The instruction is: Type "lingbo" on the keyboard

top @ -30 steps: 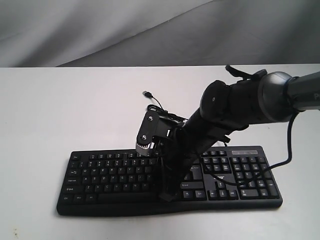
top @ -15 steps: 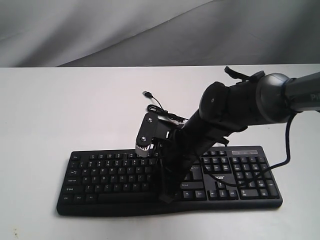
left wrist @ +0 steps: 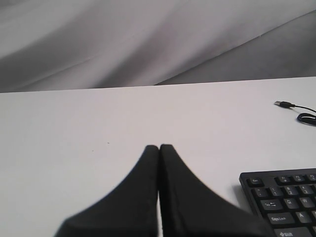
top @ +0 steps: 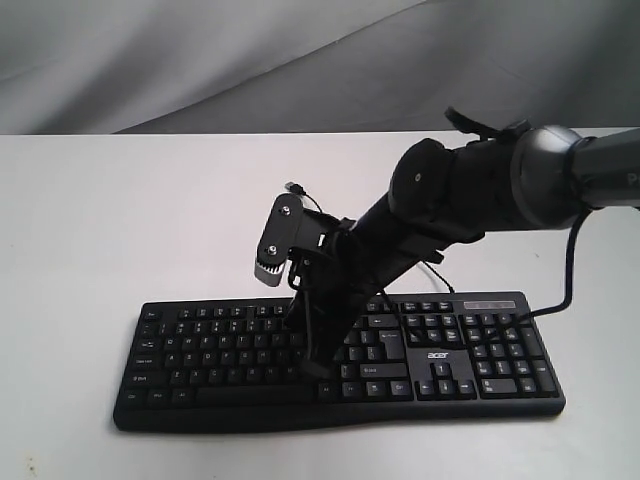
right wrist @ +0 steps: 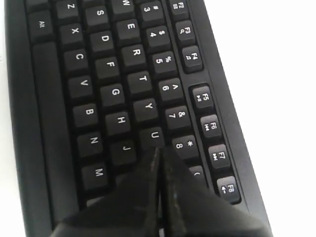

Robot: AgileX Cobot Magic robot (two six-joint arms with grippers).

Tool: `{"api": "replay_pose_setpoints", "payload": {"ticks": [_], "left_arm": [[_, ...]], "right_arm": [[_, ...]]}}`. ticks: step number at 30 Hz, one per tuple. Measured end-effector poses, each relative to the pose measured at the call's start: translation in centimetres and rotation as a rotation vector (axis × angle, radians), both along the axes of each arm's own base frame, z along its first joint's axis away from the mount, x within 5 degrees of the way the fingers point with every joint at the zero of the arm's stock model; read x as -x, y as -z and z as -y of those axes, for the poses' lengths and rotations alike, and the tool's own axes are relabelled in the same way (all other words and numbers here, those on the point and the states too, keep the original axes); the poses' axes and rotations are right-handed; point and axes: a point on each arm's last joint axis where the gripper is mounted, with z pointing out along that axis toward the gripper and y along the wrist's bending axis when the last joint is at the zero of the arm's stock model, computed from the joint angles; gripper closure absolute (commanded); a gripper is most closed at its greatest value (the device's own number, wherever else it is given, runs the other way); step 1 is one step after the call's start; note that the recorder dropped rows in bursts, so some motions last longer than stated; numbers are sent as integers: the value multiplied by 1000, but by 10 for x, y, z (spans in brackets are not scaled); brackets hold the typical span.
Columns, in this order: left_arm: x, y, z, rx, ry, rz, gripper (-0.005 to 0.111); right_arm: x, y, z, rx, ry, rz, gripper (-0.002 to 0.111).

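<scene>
The black keyboard (top: 220, 350) lies at the front of the white table, its acer logo (top: 440, 354) showing right of the arm. My right gripper (top: 312, 368) reaches in from the right and points down over the middle letter keys. In the right wrist view the right gripper (right wrist: 159, 149) is shut and empty, its tips at the edge of the U key (right wrist: 154, 135), beside J and 8; whether they touch the keyboard (right wrist: 113, 94) I cannot tell. My left gripper (left wrist: 159, 146) is shut and empty over bare table, left of the keyboard's corner (left wrist: 281, 202). The exterior view does not show it.
The keyboard's thin black cable (top: 312, 208) curls behind it and ends in a loose USB plug (top: 293, 187), which also shows as a USB plug (left wrist: 284, 104) in the left wrist view. The right arm's own cable (top: 565, 290) hangs over the number pad. A grey cloth backdrop (top: 200, 60) stands behind.
The right gripper has shifted left along the keyboard and its wrist has risen; the tips now sit further left and a row higher. The acer logo is now clear of the arm's cable.
</scene>
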Motion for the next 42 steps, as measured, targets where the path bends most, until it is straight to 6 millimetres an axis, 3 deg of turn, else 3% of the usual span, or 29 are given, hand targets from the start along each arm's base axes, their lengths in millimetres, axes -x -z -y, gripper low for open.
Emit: {"api": "replay_pose_setpoints", "payload": {"ticks": [7,23,30,42], "left_arm": [[0,0,0,0,0,0,106],[0,0,0,0,0,0,106],[0,0,0,0,0,0,106],[0,0,0,0,0,0,106]], "right_arm": [[-1,10,-3,-6,-12,-3,108],[-3,9,-4,-20,6,7,108],[-4,22,-5,-8,16,-13,108],[-4,22,-5,-10,16,-15,108]]}}
